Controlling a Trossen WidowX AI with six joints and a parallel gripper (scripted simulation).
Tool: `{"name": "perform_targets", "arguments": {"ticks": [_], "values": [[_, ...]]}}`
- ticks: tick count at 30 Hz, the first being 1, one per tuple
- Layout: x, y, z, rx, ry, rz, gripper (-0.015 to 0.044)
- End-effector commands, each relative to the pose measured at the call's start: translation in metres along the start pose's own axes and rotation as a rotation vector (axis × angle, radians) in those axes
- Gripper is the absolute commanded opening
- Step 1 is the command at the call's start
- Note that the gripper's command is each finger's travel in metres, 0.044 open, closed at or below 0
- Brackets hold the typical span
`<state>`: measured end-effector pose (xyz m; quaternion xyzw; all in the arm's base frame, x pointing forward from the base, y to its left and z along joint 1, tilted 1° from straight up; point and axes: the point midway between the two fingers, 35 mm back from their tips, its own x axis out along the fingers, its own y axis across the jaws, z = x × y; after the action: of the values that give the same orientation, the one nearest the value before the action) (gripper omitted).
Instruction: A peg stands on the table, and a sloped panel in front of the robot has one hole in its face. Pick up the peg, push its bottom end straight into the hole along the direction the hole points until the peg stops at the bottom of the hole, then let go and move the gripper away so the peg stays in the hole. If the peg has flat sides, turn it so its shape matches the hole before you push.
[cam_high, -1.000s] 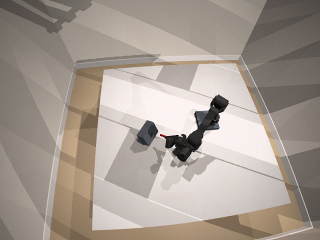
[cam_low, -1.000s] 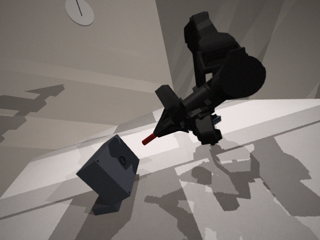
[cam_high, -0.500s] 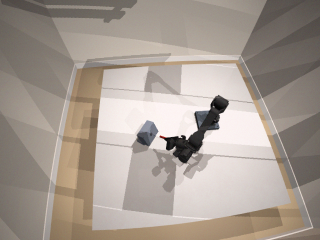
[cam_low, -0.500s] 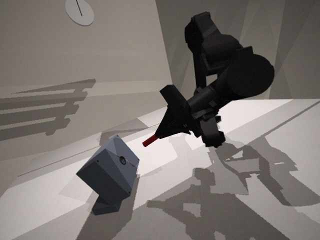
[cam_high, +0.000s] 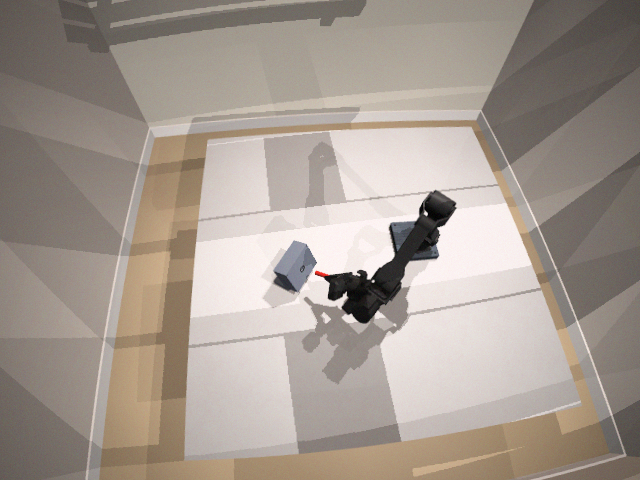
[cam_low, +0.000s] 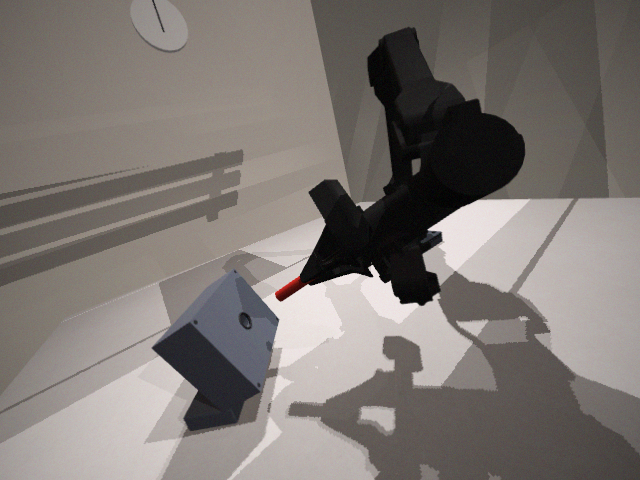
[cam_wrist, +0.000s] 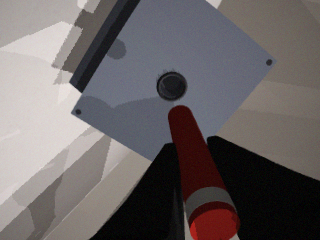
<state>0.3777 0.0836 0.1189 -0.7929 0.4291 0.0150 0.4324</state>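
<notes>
Bench (cam_high: 444, 361): white top, tan border, pale walls around.
Panel (cam_high: 295, 264): grey, sloped, mid-bench, hole (cam_low: 245, 320) facing arm.
Claw (cam_low: 316, 273): clamped on red peg (cam_low: 289, 289).
Peg: airborne, tip near hole, not inserted.

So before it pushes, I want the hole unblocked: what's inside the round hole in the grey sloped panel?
The round hole in the grey sloped panel shows only dark; its bottom is hidden. The red cylindrical peg, held by the black gripper, remains outside.
</notes>
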Motion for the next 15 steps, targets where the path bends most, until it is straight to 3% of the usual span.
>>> {"name": "perform_targets", "arguments": {"ticks": [1,15], "values": [[0.006,0.003,0.001,-0.016,0.0,0.001,0.0],[0.019,0.002,0.002,-0.021,0.004,-0.016,0.0]]}}
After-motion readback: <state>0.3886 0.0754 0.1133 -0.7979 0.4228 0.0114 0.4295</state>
